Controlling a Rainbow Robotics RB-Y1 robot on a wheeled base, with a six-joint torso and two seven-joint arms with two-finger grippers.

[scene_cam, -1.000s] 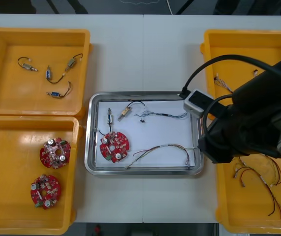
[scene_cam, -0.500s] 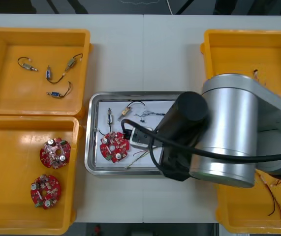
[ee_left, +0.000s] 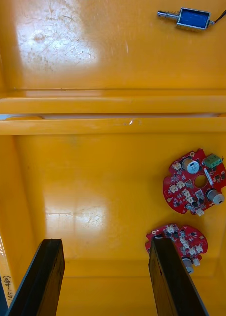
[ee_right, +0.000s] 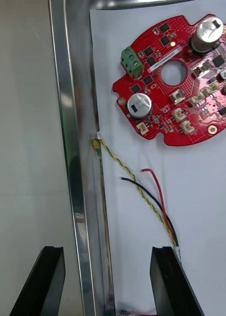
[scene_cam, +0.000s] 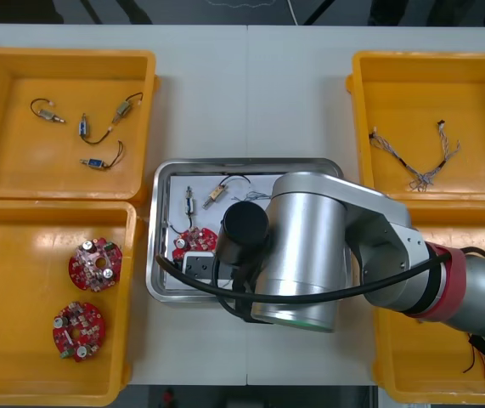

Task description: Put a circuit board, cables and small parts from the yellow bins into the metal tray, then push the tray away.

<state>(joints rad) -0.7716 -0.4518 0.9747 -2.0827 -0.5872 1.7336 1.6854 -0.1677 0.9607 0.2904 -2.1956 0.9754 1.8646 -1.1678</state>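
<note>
- Light table (scene_cam: 250, 93) seen from above: yellow bins (scene_cam: 64, 58) stand in pairs at each side, with the metal tray (scene_cam: 225, 162), white inside, between them.
- Right arm (scene_cam: 310, 246): reaches across the tray and hides most of its inside.
- Right gripper (ee_right: 108, 252): fingers spread wide, holding nothing. They straddle the tray's side wall, one finger (ee_right: 49, 276) outside over the table and the other over the white inside.
- Circuit board (ee_right: 174, 84): lies flat in the tray ahead of the right gripper's inner finger, apart from it and near the wall.
- Cable (ee_right: 142, 192) of red, black and yellow strands: runs from just beside the inner fingertip to the tray wall, between the gripper and the circuit board.
- Small metal parts (scene_cam: 189, 201): two lie in the tray beyond the circuit board, farther from the right gripper.
- Left gripper (ee_left: 107, 244): fingers wide apart and empty, above the near left bin. Two spare boards (ee_left: 194, 180) lie on the bin floor outside one finger, the nearer just beside its tip.
</note>
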